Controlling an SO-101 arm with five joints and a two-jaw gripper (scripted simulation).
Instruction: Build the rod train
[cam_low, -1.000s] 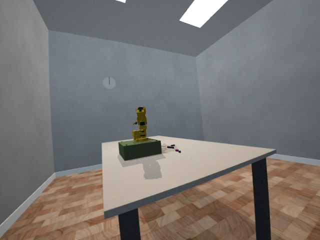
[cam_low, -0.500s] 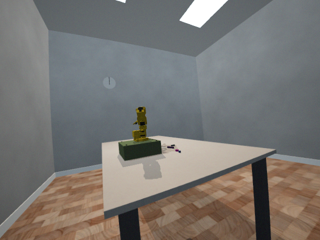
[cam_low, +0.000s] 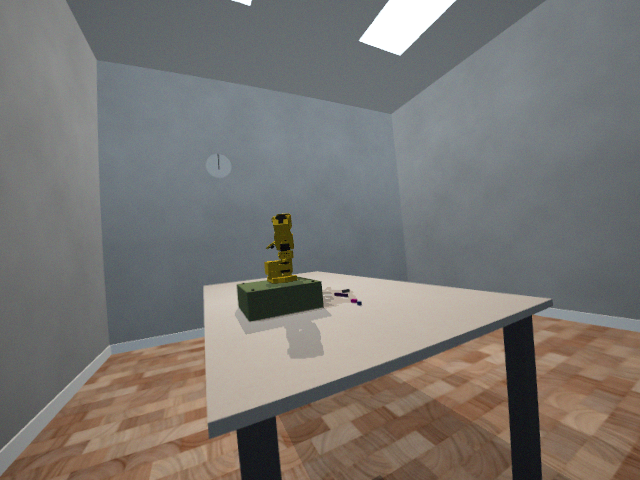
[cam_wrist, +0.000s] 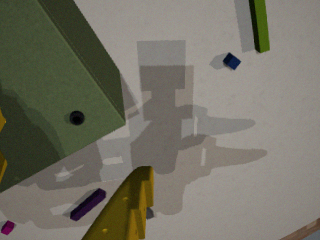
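My yellow arm (cam_low: 281, 248) stands folded upright over its green base (cam_low: 279, 298). The gripper (cam_wrist: 143, 183) is open and empty, high above the table; only one yellow jaw shows in the wrist view. In the wrist view a purple rod (cam_wrist: 88, 204) lies flat near the base, with a magenta rod (cam_wrist: 7, 227) at the left edge. A small grey piece (cam_wrist: 150, 212) peeks out beside the jaw. No rods touch end to end.
The green base block (cam_wrist: 47, 60) fills the left of the wrist view. In the exterior view small rods (cam_low: 347, 297) lie just right of the base.
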